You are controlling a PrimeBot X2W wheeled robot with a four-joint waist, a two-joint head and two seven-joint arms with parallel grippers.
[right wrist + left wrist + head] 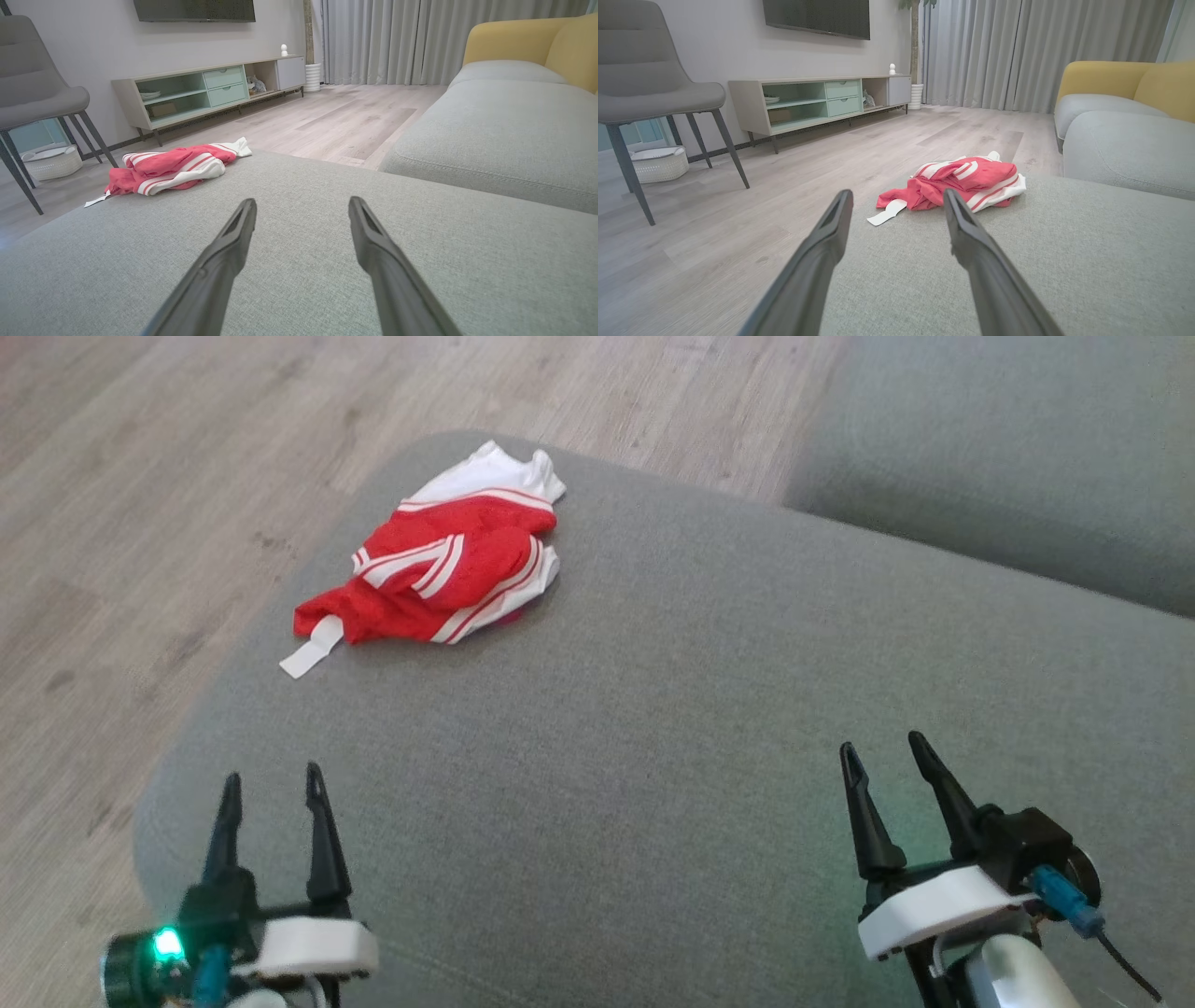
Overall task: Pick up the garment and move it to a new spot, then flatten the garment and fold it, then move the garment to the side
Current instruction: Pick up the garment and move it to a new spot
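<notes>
The red-and-white garment (439, 569) lies crumpled at the far left corner of the grey cushion (672, 709). The left pincer (272, 777) and right pincer (882, 747) hover at the near side, both spread and empty, likely poised for the first pickup.

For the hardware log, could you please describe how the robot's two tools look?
Each has two long, dark, tapering fingers and a white plate. The left tool shows a green light and blue cable; the right tool a blue connector, black cable and pale forearm.
</notes>
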